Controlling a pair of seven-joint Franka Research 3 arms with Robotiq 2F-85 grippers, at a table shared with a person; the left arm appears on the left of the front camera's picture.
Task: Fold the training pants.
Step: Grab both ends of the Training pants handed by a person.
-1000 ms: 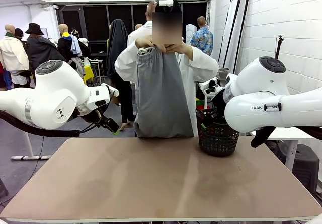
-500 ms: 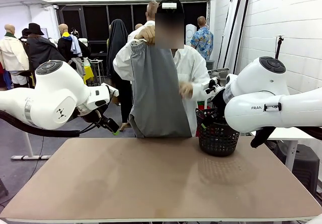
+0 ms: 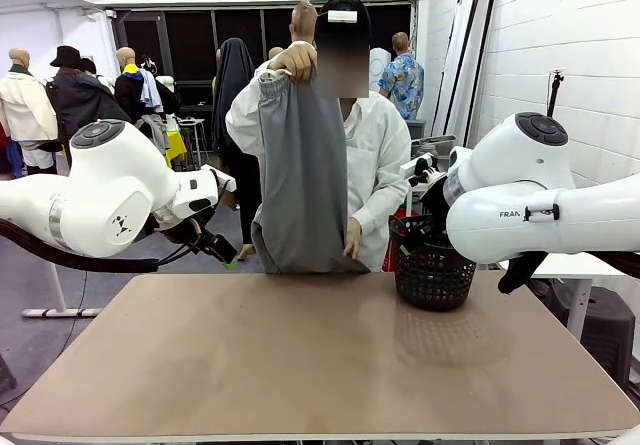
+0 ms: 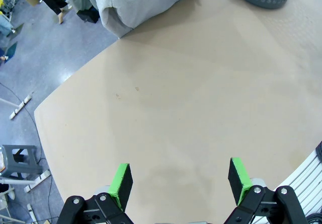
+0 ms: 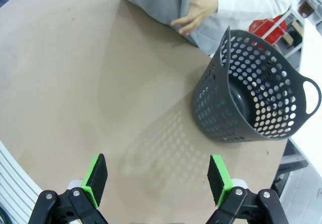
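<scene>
While my left gripper (image 4: pixel 180 181) and right gripper (image 5: pixel 157 179) stay spread and empty, the person's hand (image 3: pixel 352 237) has dropped, apparently to the pants (image 3: pixel 305 180) hem, centre frame; lay-down likely next.

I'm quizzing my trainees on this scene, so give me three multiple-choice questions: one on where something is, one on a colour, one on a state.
1. Where does the basket stand?
A) on the floor
B) on the table, toward the robot's right
C) on a chair

2. What colour are the training pants?
A) blue
B) red
C) light grey

3. How are the right fingers?
A) open, holding nothing
B) shut on the pants
C) shut on the basket

Answers:
1 B, its base rests on the tabletop near the far right edge.
2 C, the cloth hanging from the person's hand is plain grey.
3 A, they stand wide apart over bare table.
</scene>
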